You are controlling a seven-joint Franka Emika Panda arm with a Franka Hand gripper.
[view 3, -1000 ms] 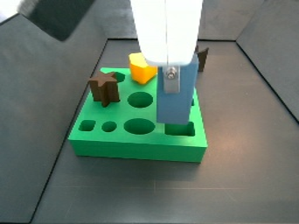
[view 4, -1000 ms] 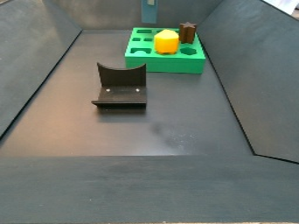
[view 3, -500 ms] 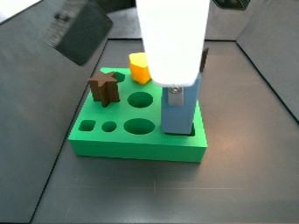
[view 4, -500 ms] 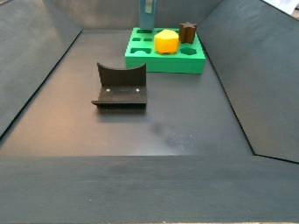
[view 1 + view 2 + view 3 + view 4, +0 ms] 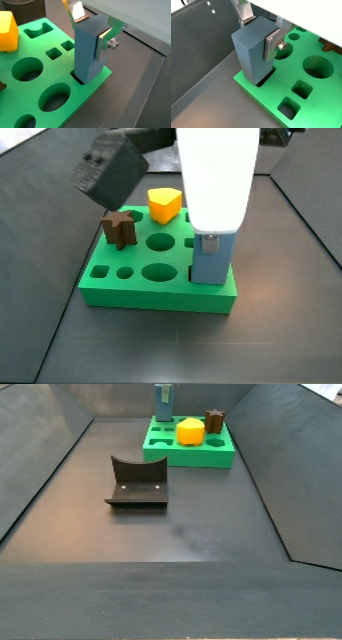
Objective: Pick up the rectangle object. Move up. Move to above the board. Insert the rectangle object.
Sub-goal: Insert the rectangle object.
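The rectangle object point(image 5: 87, 55) is a tall blue-grey block, upright, with its lower end partly over a rectangular hole at a corner of the green board point(image 5: 40, 70). My gripper point(image 5: 91, 30) is shut on the block's upper part, one silver finger point(image 5: 107, 40) on each side. Both wrist views show this grip; the gripper point(image 5: 258, 32) holds the block point(image 5: 251, 55) at the board's point(image 5: 314, 95) edge. In a side view the block point(image 5: 211, 258) stands on the board's point(image 5: 134, 293) near right corner under the white gripper point(image 5: 207, 243). It also shows far back in a side view point(image 5: 164, 399).
A yellow block point(image 5: 164, 205) and a brown star block point(image 5: 120, 228) stand in the board; they also show as the yellow block point(image 5: 191, 431) and star point(image 5: 214, 421). The dark fixture point(image 5: 138, 481) stands on the floor. Grey walls point(image 5: 40, 454) enclose the floor.
The gripper has come down and to the right with the blue-grey block. The block's lower end has come down to the board's top, out of line with the corner hole. Nothing else moved.
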